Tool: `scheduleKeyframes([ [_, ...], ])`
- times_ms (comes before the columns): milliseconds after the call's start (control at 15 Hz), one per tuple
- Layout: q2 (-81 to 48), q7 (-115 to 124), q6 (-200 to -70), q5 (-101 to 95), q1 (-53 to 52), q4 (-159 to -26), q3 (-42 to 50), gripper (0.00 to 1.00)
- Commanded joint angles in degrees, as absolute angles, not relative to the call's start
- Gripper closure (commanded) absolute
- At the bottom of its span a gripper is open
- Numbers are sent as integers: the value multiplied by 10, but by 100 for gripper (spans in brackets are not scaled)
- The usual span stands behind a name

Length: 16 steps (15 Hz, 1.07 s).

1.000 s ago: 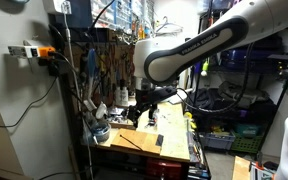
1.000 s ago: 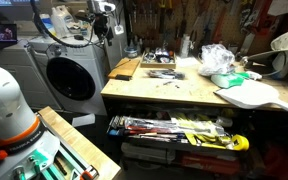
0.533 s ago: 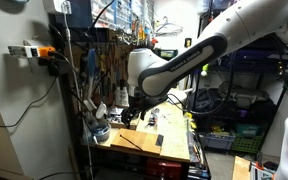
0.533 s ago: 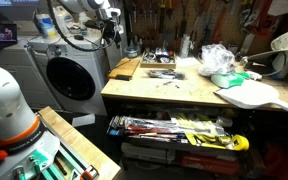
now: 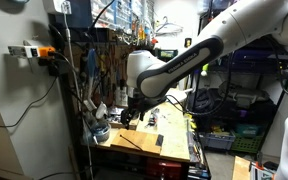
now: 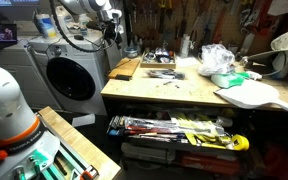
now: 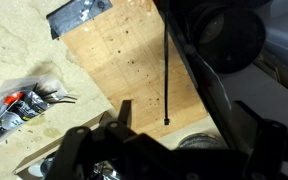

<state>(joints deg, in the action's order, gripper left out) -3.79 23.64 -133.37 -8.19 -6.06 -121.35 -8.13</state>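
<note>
Biggest worry: this spot's cluttered, so a sloppy drop could clip the bundle of small parts (image 7: pixel 24 100) on the left or grind the fingertips into the plywood board (image 7: pixel 114 70). The black cable tie (image 7: pixel 167 70) lies flat mid-board, and it's so thin it'd probably skid instead of getting pinched. The gripper (image 7: pixel 102 150) hangs high by the board's far edge, clear of the tie, apparently touching nothing. Its jaws stand fully open.
</note>
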Motion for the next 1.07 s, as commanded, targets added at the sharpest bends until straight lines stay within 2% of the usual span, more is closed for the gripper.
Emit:
scheduleKeyframes([
  [0,-74,225,-1344,-62,-64,-1187,-70,0],
  [1000,-272,223,-1375,-57,-83,-1021,-28,0],
])
